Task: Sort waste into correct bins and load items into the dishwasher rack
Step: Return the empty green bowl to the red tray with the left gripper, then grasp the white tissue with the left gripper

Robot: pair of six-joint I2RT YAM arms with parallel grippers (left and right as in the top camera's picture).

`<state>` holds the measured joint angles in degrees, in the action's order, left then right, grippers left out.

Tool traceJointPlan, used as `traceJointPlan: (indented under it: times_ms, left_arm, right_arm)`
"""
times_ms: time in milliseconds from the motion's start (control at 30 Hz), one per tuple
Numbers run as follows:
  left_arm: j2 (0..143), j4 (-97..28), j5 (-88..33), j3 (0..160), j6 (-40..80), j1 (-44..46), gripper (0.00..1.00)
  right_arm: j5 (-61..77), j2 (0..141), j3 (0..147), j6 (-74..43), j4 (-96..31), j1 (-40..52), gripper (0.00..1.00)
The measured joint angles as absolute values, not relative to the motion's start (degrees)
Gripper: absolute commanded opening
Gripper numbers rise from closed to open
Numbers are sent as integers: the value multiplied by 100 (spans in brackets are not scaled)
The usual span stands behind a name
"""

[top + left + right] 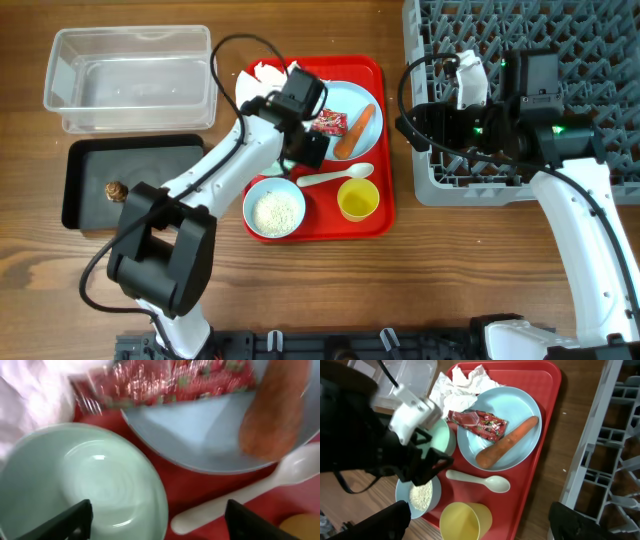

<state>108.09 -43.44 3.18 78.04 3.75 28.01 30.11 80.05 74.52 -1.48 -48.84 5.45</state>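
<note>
My left gripper [303,152] is open, low over the red tray, straddling the rim of an empty pale green bowl [85,485] and the handle of the white spoon [240,500]. The pale blue plate [345,105] holds the shiny red wrapper [331,123] and the carrot [356,131]. The crumpled tissue [265,73] lies at the tray's far left corner. A second bowl [274,209] holds rice. The yellow cup [358,200] stands beside it. My right gripper [412,128] is open and empty, high between the tray and the grey rack [530,90]. In its wrist view the cup [465,521] lies below its fingers [482,520].
The clear tub [130,75] stands at the far left, with nothing in it. The black tray [150,185] in front of it holds a small brown lump [115,190]. The flat red tray [385,150] lies between the bins and the rack. Cables loop over both arms.
</note>
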Motion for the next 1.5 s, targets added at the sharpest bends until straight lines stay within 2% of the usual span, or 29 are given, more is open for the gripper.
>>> traceJointPlan:
  times_ms: [100,233,367,567,867,1100,1333,1500]
  left_arm:
    - [10812,-4202,316,8366,443,2773,95]
    - [10812,-3197,314,8796,980,2475,98]
    - [10991,-2646,314,8851,1546,1870,95]
    - [12088,-2615,209,8868,2034,1212,93]
    - [12370,-2362,119,8833,2141,1334,93]
    - [12376,-2174,99,8833,2180,1356,88]
    - [12381,-2158,222,8833,2121,1389,94]
    - [12381,-2139,281,8836,1892,1444,94]
  right_arm:
    - [3009,8005,7452,-148,-4884,545,92]
    - [2995,8005,7452,-148,-4886,545,92]
    - [2993,8005,7452,-148,-4884,545,92]
    - [2952,8005,7452,-150,-4884,545,92]
    - [2947,8005,7452,-150,-4884,545,92]
    - [2947,8005,7452,-150,-4884,545,92]
    - [2928,8005,7452,-148,-4884,545,92]
    - [2877,8005,7452,-150,-4884,545,93]
